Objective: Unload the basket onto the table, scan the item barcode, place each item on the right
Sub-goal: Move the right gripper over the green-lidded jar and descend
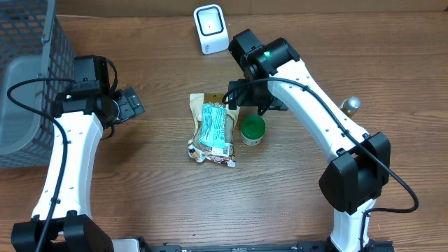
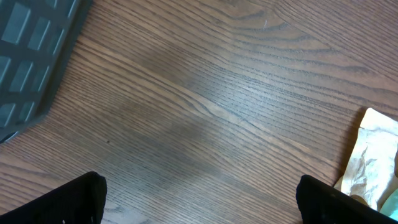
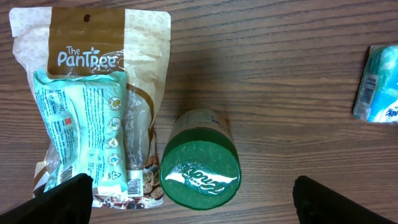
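Observation:
A brown-and-white snack bag (image 1: pixel 204 140) (image 3: pixel 147 50) lies flat mid-table with a teal packet (image 1: pixel 215 124) (image 3: pixel 84 127) on top of it. Just right of them stands a green-lidded jar (image 1: pixel 253 130) (image 3: pixel 200 168). The white scanner (image 1: pixel 210 28) stands at the table's far edge. My right gripper (image 1: pixel 253 103) (image 3: pixel 191 186) hovers open above the jar, its fingers (image 3: pixel 65 199) wide apart and holding nothing. My left gripper (image 1: pixel 130 105) (image 2: pixel 200 199) is open over bare wood, left of the bag's edge (image 2: pixel 373 155).
A grey mesh basket (image 1: pixel 28 84) (image 2: pixel 31 56) takes up the far left. A blue-and-white packet (image 3: pixel 379 87) lies right of the jar in the right wrist view. A small silver object (image 1: pixel 352 105) sits at the right.

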